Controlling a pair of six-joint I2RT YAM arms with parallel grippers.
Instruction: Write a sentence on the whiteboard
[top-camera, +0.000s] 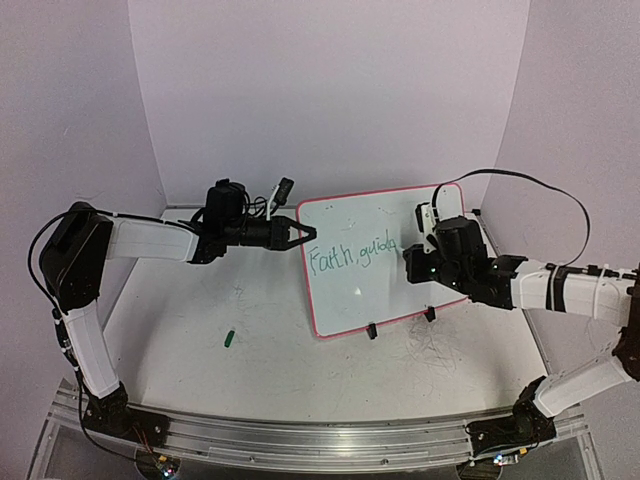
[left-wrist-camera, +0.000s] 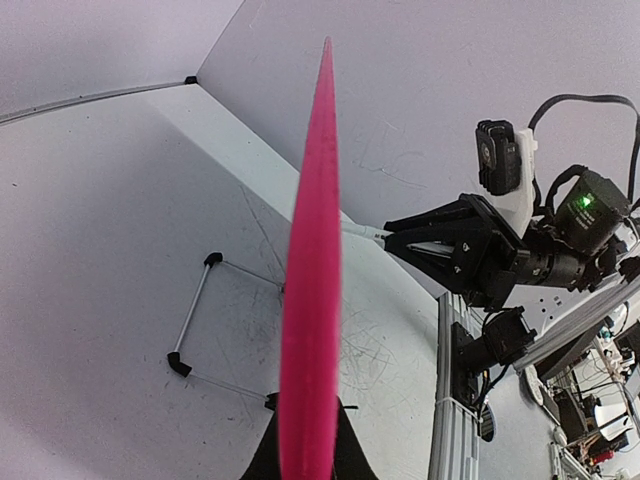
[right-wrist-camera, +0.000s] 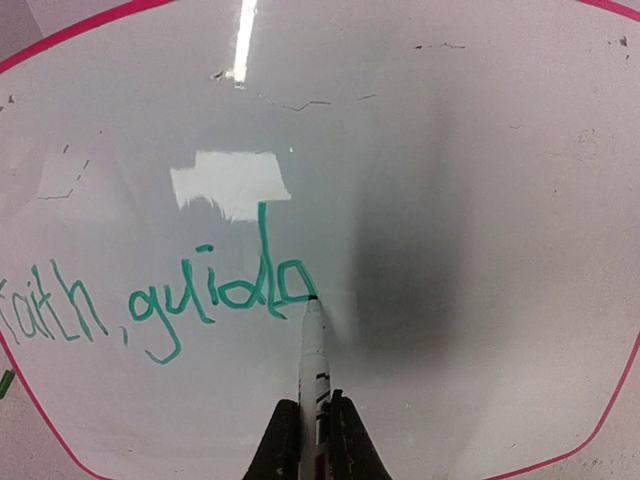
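The right gripper (right-wrist-camera: 312, 430) pinches a white marker (right-wrist-camera: 313, 345), its tip touching the green sentence (right-wrist-camera: 215, 300); the left gripper (top-camera: 303, 236) pinches the whiteboard (top-camera: 350, 300) edge.

Top camera: high, looks down on table (top-camera: 200, 310). Left wrist: close, whiteboard (left-wrist-camera: 310, 300) edge-on. Right wrist: very close, faces its front. All share whiteboard.

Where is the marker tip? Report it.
Right wrist view: the marker tip touches the whiteboard at the right end of the green writing, just above the right gripper.

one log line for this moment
left gripper shut on whiteboard edge | right gripper shut on marker, tip on whiteboard | sentence: "faith, guid.." unfinished
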